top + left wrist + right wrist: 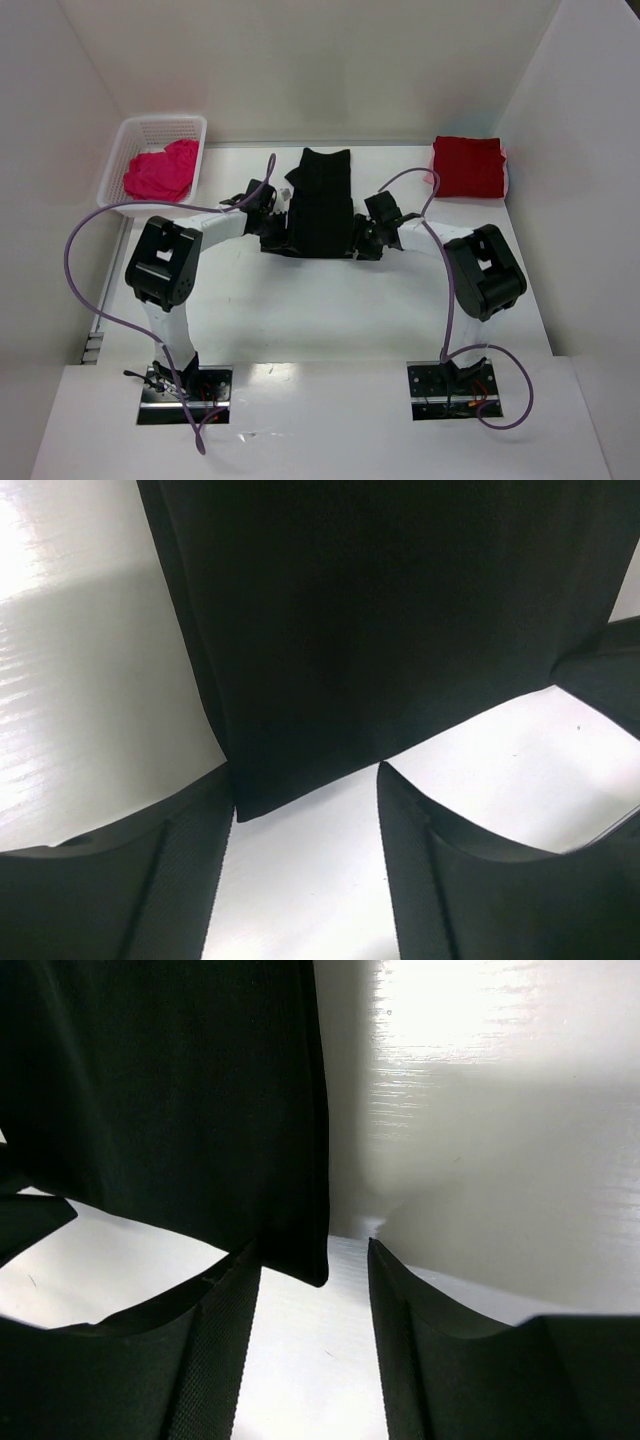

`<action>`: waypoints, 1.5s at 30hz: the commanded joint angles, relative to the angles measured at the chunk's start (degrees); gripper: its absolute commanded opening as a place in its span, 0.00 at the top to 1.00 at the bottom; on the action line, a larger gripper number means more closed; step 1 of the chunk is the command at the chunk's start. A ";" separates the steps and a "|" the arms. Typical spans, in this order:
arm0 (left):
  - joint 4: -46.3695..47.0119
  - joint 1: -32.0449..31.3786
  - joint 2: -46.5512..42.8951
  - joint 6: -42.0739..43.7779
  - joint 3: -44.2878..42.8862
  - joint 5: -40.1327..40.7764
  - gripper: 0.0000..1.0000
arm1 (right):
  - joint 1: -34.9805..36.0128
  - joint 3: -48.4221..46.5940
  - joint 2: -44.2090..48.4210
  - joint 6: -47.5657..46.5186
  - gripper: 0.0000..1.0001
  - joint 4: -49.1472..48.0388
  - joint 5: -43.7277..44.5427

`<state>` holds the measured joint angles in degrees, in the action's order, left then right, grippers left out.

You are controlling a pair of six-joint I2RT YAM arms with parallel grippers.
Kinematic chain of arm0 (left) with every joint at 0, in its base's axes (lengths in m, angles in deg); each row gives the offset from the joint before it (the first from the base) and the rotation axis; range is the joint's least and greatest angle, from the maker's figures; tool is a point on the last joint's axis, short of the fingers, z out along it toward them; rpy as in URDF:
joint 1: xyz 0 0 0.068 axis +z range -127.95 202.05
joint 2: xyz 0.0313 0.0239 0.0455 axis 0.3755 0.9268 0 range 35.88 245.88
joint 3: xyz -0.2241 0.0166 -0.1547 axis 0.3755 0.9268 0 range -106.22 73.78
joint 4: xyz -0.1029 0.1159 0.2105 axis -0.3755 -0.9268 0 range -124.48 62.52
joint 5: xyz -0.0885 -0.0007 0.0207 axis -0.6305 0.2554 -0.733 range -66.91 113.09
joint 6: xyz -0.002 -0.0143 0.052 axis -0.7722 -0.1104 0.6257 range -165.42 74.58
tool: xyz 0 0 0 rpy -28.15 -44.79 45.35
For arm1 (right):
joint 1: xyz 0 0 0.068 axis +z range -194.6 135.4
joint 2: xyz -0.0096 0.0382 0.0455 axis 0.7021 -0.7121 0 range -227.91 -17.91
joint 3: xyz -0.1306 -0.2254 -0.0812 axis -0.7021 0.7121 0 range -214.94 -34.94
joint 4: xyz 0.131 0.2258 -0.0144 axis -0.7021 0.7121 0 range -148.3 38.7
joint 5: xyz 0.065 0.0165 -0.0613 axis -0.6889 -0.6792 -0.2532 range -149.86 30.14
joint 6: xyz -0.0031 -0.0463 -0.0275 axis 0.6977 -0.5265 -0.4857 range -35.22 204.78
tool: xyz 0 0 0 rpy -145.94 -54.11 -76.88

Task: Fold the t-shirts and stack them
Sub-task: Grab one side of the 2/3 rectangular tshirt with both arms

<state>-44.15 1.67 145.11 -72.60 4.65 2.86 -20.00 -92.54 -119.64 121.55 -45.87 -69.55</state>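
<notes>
Overhead view: bright, even, diffuse light; picture sharp throughout. The white desk (330, 310) shows faint soft shadows under the arms (165, 265) and small glare patches near its near edge. Black t-shirt (322, 205) underexposed, folds barely readable.

Left wrist view: harsh contrast. Desk blown out at upper left with streaky reflections; t-shirt near-solid black, a grey shadow band beside its edge.

Right wrist view: same contrast, glare at top right.

Tool fingers (180, 880) sit close to the lens, slightly soft, ribbed texture dimly visible.

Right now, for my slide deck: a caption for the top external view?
Left gripper and right gripper flank the black t-shirt; red t-shirt folded far right, pink t-shirt in basket.
</notes>
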 commanded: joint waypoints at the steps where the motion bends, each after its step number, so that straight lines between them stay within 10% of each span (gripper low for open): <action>1: 0.76 0.25 1.77 0.20 -0.49 -0.07 0.35 | 1.15 1.18 -0.04 1.01 0.48 -2.40 -0.68; 17: 1.29 0.25 1.78 0.72 -0.49 -0.60 0.86 | 1.68 -0.93 -1.71 3.21 0.98 -4.25 -0.15; 36: -9.78 -4.76 -15.01 -1.47 7.77 -1.65 1.00 | 3.96 5.22 18.93 4.89 1.00 5.24 0.30; 45: -13.74 -3.52 -16.16 0.37 -2.50 0.01 1.00 | 3.96 -0.48 20.71 5.59 1.00 6.30 2.31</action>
<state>-56.69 -2.92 129.89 -72.73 6.43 2.65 -16.48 -88.65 -99.07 126.93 -40.21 -69.27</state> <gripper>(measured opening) 0.063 0.007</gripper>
